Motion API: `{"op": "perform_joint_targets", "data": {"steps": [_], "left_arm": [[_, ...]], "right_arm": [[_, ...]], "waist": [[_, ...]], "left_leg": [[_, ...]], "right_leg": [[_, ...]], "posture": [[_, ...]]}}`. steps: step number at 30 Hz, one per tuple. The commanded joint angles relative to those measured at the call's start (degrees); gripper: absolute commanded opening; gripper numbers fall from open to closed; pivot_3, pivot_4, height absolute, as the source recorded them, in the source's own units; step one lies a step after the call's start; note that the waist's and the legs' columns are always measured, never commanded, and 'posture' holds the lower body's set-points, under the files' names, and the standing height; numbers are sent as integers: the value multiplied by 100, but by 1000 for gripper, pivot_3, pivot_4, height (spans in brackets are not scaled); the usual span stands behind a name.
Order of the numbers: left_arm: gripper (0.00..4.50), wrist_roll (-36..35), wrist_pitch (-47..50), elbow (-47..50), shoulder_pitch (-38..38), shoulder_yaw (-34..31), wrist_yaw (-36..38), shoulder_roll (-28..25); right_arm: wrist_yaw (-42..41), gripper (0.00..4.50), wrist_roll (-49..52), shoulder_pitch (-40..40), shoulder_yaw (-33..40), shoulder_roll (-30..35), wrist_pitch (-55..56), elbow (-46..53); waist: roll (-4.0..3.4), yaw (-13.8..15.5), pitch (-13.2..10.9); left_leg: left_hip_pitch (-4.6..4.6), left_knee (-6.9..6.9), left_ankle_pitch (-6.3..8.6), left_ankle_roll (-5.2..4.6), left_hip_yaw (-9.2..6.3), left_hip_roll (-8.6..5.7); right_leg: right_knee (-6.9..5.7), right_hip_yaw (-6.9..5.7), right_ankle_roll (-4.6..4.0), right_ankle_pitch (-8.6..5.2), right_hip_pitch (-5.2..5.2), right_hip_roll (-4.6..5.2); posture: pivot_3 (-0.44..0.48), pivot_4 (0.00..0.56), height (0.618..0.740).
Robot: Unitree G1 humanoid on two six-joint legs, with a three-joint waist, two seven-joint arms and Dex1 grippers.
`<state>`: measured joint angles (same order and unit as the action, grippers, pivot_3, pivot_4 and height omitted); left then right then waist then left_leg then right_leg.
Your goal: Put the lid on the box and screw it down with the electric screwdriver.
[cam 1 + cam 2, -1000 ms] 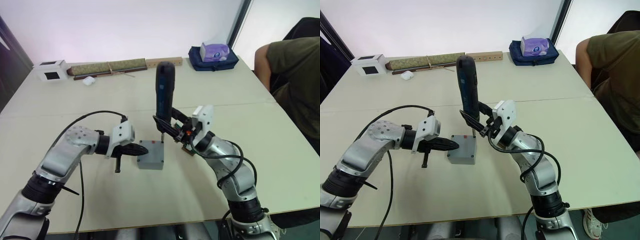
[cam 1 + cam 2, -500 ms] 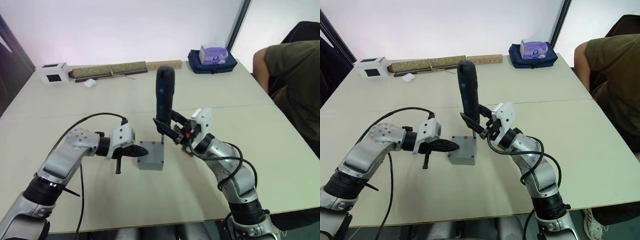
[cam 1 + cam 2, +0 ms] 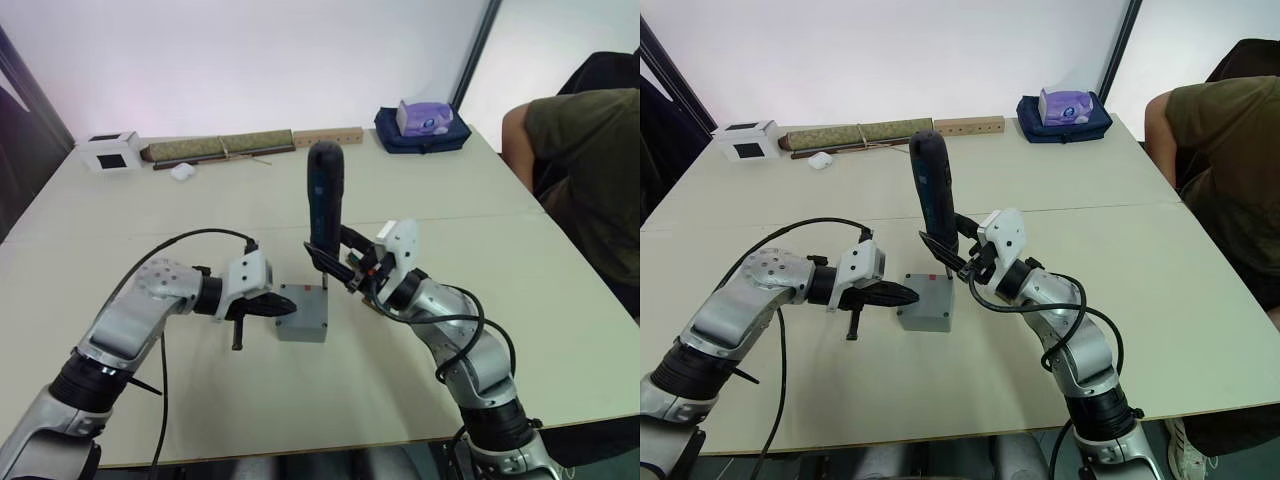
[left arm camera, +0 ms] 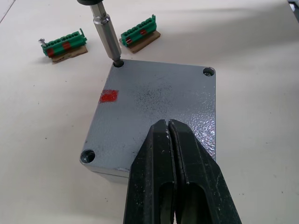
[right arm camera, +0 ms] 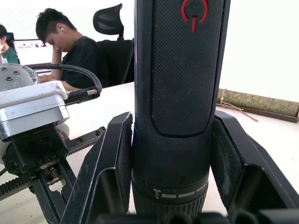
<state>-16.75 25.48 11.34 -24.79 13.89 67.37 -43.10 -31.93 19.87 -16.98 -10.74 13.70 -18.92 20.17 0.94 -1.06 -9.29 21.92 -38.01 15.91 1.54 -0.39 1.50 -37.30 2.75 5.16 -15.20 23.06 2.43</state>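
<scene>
Grey lid (image 4: 154,105) seated on the box (image 3: 303,313), screwdriver bit standing in one corner hole.

Grey plastic, lid closed over box, sits near the middle of the tabletop (image 3: 560,300), nearer its front edge; a red mark shows on the lid's face. The left gripper (image 4: 169,133) has its jaws pressed together, tips at the lid's left side. The electric screwdriver (image 3: 324,207) stands upright, long axis vertical, bit down in the lid's far corner hole, clamped between the jaws of the right gripper (image 3: 345,265) low on its body. Two green terminal blocks (image 4: 63,44) lie just right of the box. Against the tabletop's far edge lie a white carton (image 3: 110,150), a long roll (image 3: 220,146) and a blue pouch (image 3: 420,125). A person (image 3: 585,170) sits at the right edge. Both grippers and the tool hold the same places as half a second ago.
</scene>
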Motion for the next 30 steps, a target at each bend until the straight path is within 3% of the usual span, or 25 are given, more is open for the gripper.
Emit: {"op": "perform_joint_targets", "data": {"steps": [1,3,20,30], "left_arm": [[0,124,98,-55,26,184,46,-1],[0,134,116,-57,14,191,46,8],[0,157,422,154,-98,229,34,29],[0,163,351,33,-164,199,77,102]], "right_arm": [[-32,1713,-130,256,-259,185,-598,-377],[7,1713,-71,255,-227,186,-748,-395],[-16,1713,-55,153,-221,331,-971,-403],[547,1713,841,-844,701,51,-1869,353]], "waist": [[1,0,2],[4,0,15],[23,1,87],[14,11,56]], "left_leg": [[-12,4,0,0,0,0],[-55,18,1,-1,2,1],[-70,58,2,-2,3,2],[-51,67,2,-2,1,3]], "right_leg": [[5,0,-1,-1,-11,0],[20,0,-23,-21,-52,1],[31,1,-27,-37,-53,11],[30,3,-30,-37,-28,11]], "posture": [[0,150,740],[0,150,740],[0,150,740],[0,150,740]]}}
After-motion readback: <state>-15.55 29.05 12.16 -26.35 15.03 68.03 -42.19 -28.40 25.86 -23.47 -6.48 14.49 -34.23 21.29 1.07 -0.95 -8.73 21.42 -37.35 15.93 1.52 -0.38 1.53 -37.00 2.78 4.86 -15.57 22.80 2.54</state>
